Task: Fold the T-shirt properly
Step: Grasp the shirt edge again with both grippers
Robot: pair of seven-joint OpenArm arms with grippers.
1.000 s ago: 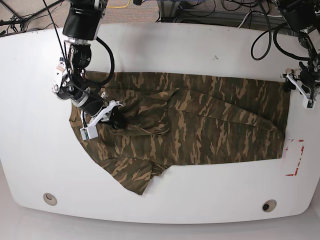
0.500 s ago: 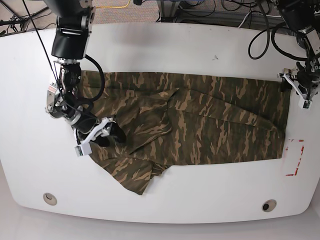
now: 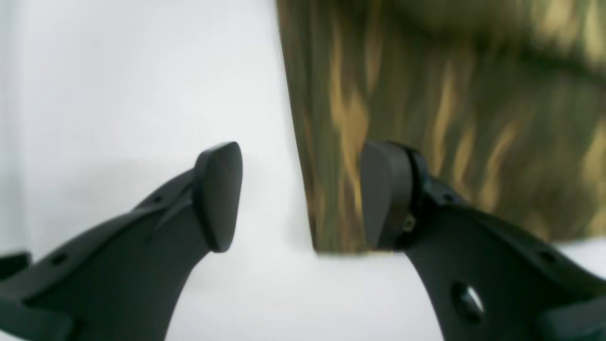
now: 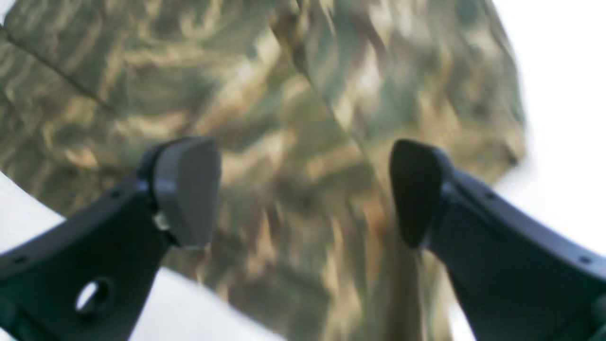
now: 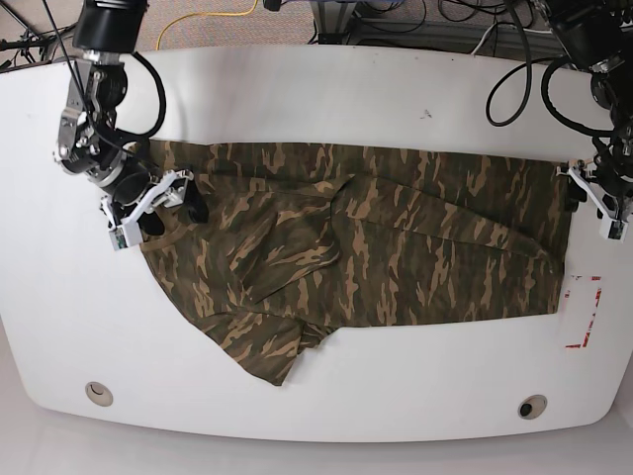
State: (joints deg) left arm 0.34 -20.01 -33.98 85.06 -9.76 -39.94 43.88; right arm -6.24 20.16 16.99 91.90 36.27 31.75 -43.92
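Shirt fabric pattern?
The T-shirt is camouflage: dark green, brown and tan patches. Shows best in the right wrist view.

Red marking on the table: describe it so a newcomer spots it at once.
In the base view, find the big camouflage shirt spread on the white table. Just past its right-hand end lies the marking: a thin, broken, bracket-like outline. It is the only red thing on the white surface.

Left end effector [image 3: 301, 196] open, right end effector [image 4: 305, 192] open
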